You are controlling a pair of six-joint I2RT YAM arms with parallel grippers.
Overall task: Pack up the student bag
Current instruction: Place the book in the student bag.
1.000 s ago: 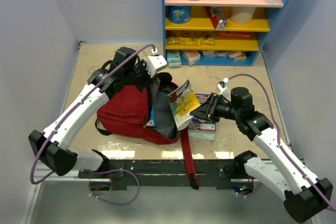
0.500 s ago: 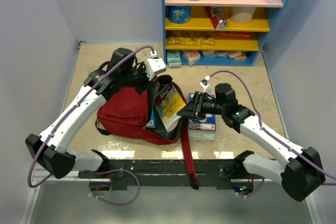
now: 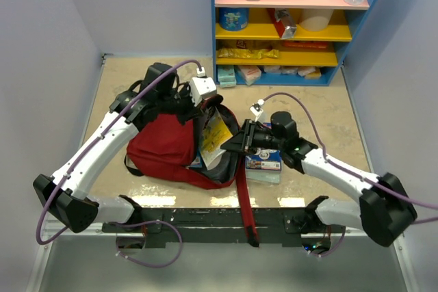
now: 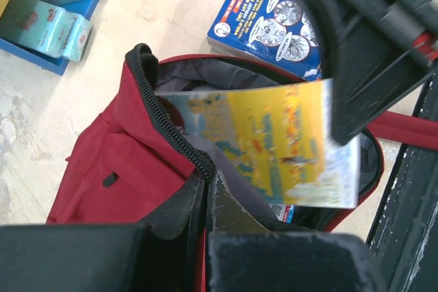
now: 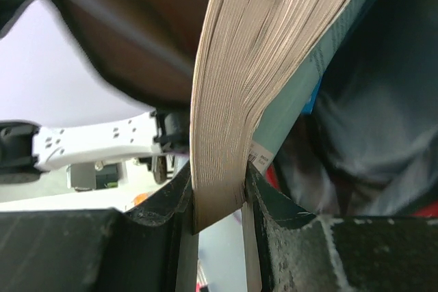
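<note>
The left claw is shut tight, the right one is slightly open. The student bag (image 3: 161, 145) lies on its side in the middle of the desk (image 3: 130, 80), with its mouth open toward the right arm. The left claw (image 4: 205, 193) pinches the bag's rim, right by the black zipper (image 4: 168, 128), and holds that edge up. The right claw (image 5: 217, 200) squeezes a yellow book (image 4: 274, 145), and the page edges are stuck between its two fingers (image 5: 164, 203). The book is tilted and sits in the bag's mouth, over the dark lining (image 4: 205, 73). A blue book (image 3: 263, 162) lies flat on the desk just beside the bag, under the right arm. The bag's long red strap (image 3: 244, 196) runs down to the near edge of the desk. A shelf (image 3: 274, 32) with bright boards stands at the far side
</note>
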